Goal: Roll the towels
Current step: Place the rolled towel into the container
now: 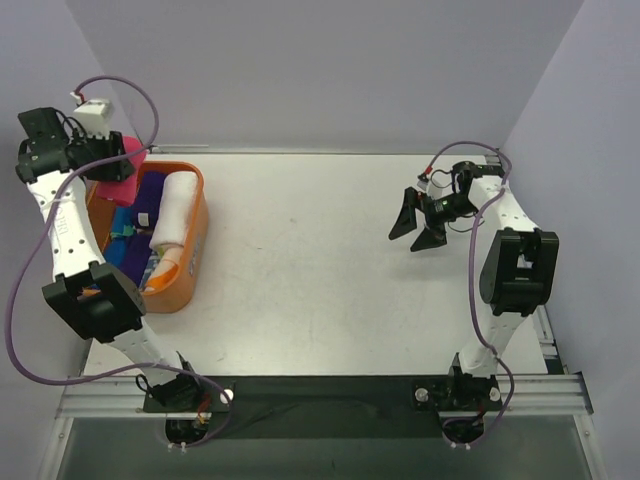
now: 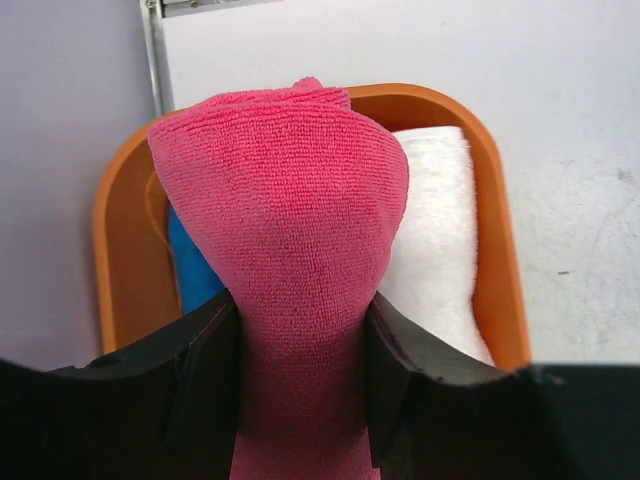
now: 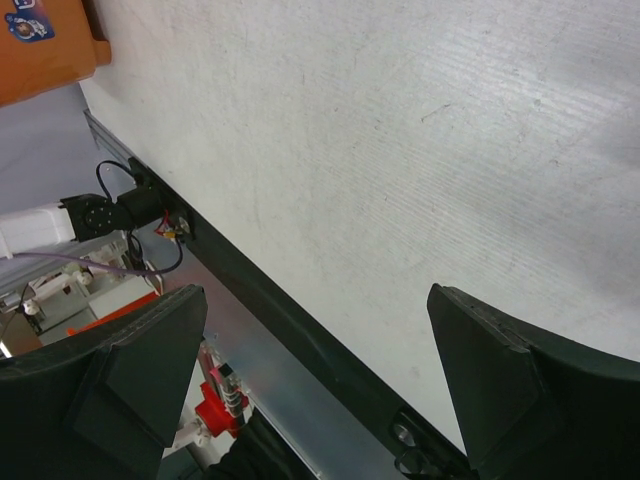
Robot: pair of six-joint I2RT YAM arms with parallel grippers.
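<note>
Top external view: the left end effector (image 1: 108, 160) hangs over the far end of the orange basket (image 1: 196, 240), at about 10 o'clock on the desk (image 1: 320, 280). It is pinching a hot pink towel (image 1: 128, 160), which shows as a bright bunch just beside the black fingers.

Inside the basket a white towel (image 1: 176, 210), rolled into a cylinder, lies lengthwise along the 3 o'clock wall. A purple towel (image 1: 150, 192) sits beside it toward 9 o'clock, and a blue towel (image 1: 126, 246) lies nearer the arm, partly hidden by the arm's links.

The left wrist view confirms the grip. Both fingers (image 2: 205, 370) press into the pink cloth (image 2: 290, 220), which is squeezed narrow between them and swells into a rounded, folded mass beyond the tips. Behind it are the basket rim (image 2: 492, 230), the white roll (image 2: 437, 240) at 3 o'clock of the pink cloth, and a strip of blue towel (image 2: 196, 270) at 9 o'clock.

The right end effector (image 1: 417, 228) is well apart from the basket, at about 2 o'clock on the desk, and its jaws are spread wide with nothing between them. In the right wrist view its two fingers (image 3: 130, 370) frame bare desk surface (image 3: 400, 150), and a corner of the orange basket (image 3: 50, 40) shows at 11 o'clock.
</note>
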